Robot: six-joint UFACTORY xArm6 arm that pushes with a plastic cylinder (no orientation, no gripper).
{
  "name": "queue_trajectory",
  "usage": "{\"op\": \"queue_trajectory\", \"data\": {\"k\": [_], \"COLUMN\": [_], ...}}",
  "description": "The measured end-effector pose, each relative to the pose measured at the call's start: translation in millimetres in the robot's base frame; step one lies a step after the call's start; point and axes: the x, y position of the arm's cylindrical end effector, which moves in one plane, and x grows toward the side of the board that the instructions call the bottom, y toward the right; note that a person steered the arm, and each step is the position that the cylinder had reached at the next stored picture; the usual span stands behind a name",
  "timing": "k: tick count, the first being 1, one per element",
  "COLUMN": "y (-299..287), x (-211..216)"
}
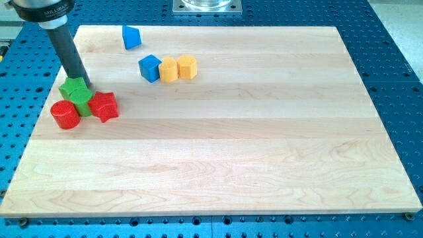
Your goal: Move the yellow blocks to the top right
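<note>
Two yellow blocks (178, 68) sit side by side, touching, toward the top left of the worktop (264, 152), with a blue cube (150, 67) touching them on the view's left. We carry no claw, only a rod; my tip (86, 88) rests at the green block (76, 92), beside two red blocks (84, 110). The yellows lie up and to the view's right of my tip; their row runs left-right, so we judge a push from the left end suits.
</note>
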Motion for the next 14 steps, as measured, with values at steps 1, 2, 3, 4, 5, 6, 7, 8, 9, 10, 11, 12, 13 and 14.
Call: {"op": "queue_trajectory", "data": {"k": [1, 2, 3, 4, 5, 6, 7, 8, 9, 10, 11, 12, 13, 14], "y": [52, 113, 173, 208, 252, 316, 324, 318, 353, 395, 420, 456, 464, 471], "x": [-9, -11, -19, -37, -59, -71, -63, -48, -42, -47, -66, -69, -82, -116]}}
